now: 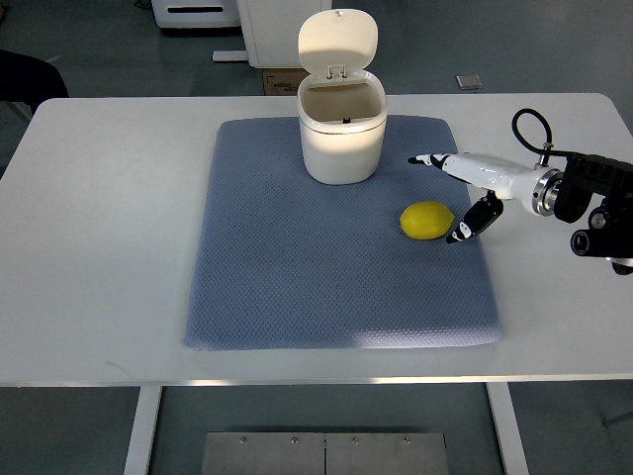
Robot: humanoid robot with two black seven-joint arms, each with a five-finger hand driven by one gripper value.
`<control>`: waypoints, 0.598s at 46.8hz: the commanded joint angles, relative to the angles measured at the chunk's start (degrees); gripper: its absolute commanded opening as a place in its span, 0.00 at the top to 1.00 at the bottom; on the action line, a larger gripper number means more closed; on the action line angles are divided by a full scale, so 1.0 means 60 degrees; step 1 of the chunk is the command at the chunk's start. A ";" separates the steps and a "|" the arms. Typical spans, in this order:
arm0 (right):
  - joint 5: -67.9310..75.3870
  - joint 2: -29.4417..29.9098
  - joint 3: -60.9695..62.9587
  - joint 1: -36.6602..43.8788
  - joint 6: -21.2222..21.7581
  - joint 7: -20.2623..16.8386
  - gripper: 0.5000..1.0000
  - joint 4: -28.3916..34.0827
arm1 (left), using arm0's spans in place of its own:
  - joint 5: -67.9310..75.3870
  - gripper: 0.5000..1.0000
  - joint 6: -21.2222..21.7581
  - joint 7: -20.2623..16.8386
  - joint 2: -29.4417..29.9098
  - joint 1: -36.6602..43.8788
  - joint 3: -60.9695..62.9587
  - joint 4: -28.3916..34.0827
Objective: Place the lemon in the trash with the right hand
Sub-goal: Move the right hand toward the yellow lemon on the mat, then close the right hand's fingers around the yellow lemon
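Observation:
A yellow lemon (426, 221) lies on the blue mat (297, 257), right of centre. Behind it, at the mat's far edge, stands a small white trash bin (342, 139) with its lid (338, 42) flipped up and its inside showing. My right hand (441, 198) reaches in from the right edge and hovers just right of the lemon. Its fingers (431, 159) are spread, the thumb (473, 224) close to the lemon's right side, and nothing is held. The left arm does not show.
The mat lies on a white table (99, 247) with bare surface on both sides. A black cable (529, 129) loops above the right wrist. A dark chair part shows at the far left and white furniture stands behind the table.

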 commanded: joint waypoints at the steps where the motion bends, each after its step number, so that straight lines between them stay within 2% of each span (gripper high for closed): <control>1: 0.0151 0.0209 0.0000 -0.0012 -0.0005 -0.0111 0.02 -0.0015 | 0.0001 0.00 0.0000 0.0000 0.0000 0.0003 0.0001 0.0000; 11: 0.0678 0.0459 -0.0014 -0.0232 -0.0005 -0.0126 0.15 -0.0074 | 0.0001 0.00 0.0000 0.0000 0.0000 0.0003 0.0001 0.0000; 28: 0.1440 0.0444 0.0029 -0.1125 -0.0020 -0.0097 0.26 -0.0469 | 0.0001 0.00 0.0000 0.0000 0.0000 0.0003 0.0001 0.0000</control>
